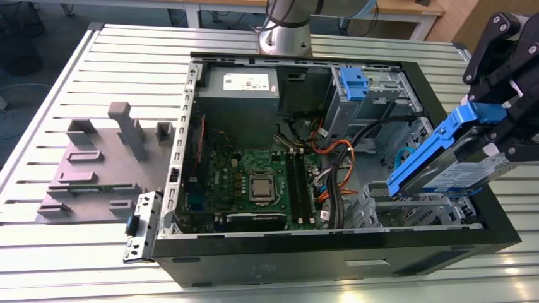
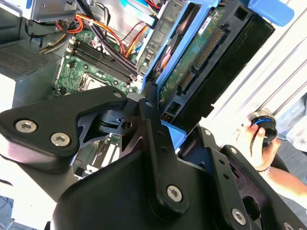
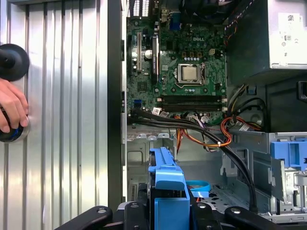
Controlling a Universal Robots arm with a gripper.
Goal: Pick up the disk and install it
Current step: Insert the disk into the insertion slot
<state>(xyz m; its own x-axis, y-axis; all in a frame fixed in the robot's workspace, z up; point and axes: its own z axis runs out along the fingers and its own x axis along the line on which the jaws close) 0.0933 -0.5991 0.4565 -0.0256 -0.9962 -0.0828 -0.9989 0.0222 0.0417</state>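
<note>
- While the open computer case (image 1: 337,252) lies on its side on the slatted metal table (image 1: 76,252), you have access from above to its interior: motherboard (image 1: 252,180), cable bundle (image 1: 337,164) and drive bay (image 1: 396,208).
- The gripper (image 1: 505,136) is clenched on the disk (image 1: 438,158). In the exterior view you see the disk held tilted, clear of the table, at the exterior view's right, above the case's edge and the bay.
- The tilt appears deliberate: judge it as an approach attitude that keeps the disk's lower end pointing toward the bay while the gripper body stays outside the case walls.
- In the second wrist view, the black fingers (image 2: 153,124) clamp the blue carrier from its sides, so the disk (image 2: 201,62) projects forward beyond the fingertips with its green circuit board and connector row exposed.
- In the first wrist view, the disk's blue carrier edge (image 3: 165,187) sits centred between the gripper links, over the case floor near the cables.
- A separate blue bracket (image 1: 352,82) stays fixed to the grey bay at the far end of the case; do not confuse it with the carrier.
- The power supply (image 1: 240,95) occupies the corner beside that bracket, well apart from the disk.
- A person's hand (image 3: 12,108) rests on a black round device on the table, outside the case.
- The grey fixture block (image 1: 101,164) stands on the table at the exterior view's left.
</note>
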